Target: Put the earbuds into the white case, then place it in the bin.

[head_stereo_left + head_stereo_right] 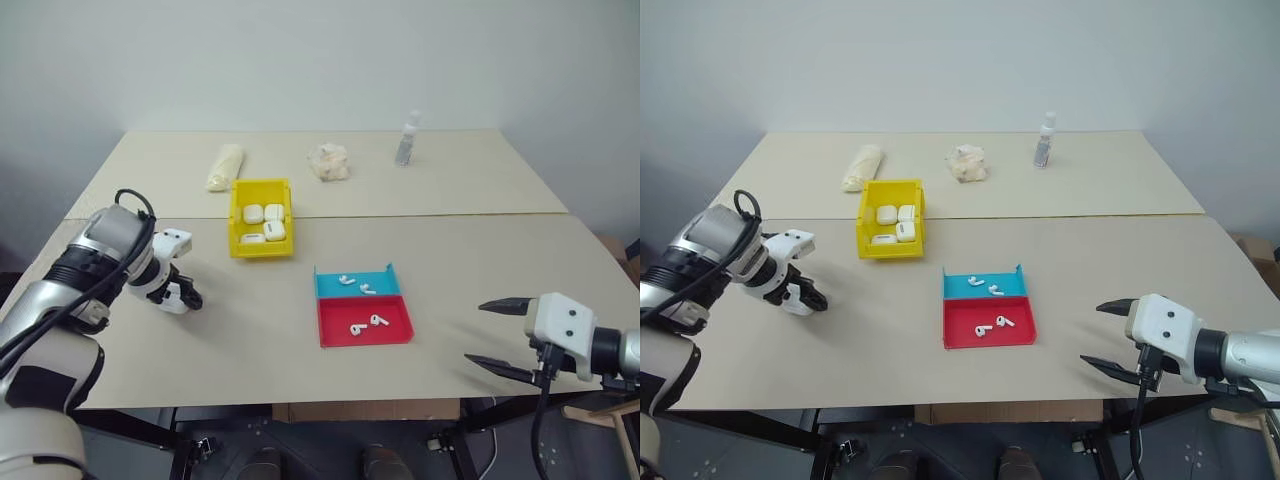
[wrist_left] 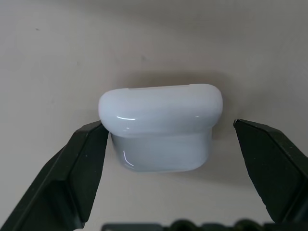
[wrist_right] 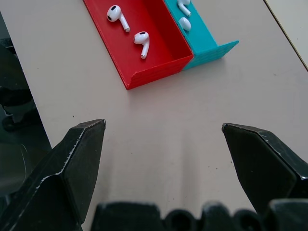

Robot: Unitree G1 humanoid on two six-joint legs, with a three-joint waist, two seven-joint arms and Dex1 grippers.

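While both arms stay low over the table, the scene reads as follows, from the near edge to the far one.

Right gripper [image 1: 492, 334]: near the front right edge of the table [image 1: 470, 255]; fingers spread wide, nothing between them; it points toward the two trays.

Left gripper [image 1: 186, 297]: at the front left, pointing steeply down; fingers wide apart, one on each side of a white case [image 2: 160, 127].

White case: it stands on the table between the left fingers, lid closed; one finger [image 2: 79, 171] is at its side or touching it, the other is clearly apart; it is not clamped.

Red tray [image 1: 365, 321]: near the middle of the table, with two earbuds [image 3: 129, 30] lying in it, apart from each other.

Blue tray [image 1: 356, 282]: touching the far side of the red tray; two more earbuds lie in it.

Yellow bin [image 1: 261, 218]: farther back and to the left of the trays; it holds four white cases.

Far half of the table: a pale roll [image 1: 224, 166] behind the bin, a crumpled wrap [image 1: 329, 162] in the middle, a small clear bottle [image 1: 406, 139] standing upright to the right.
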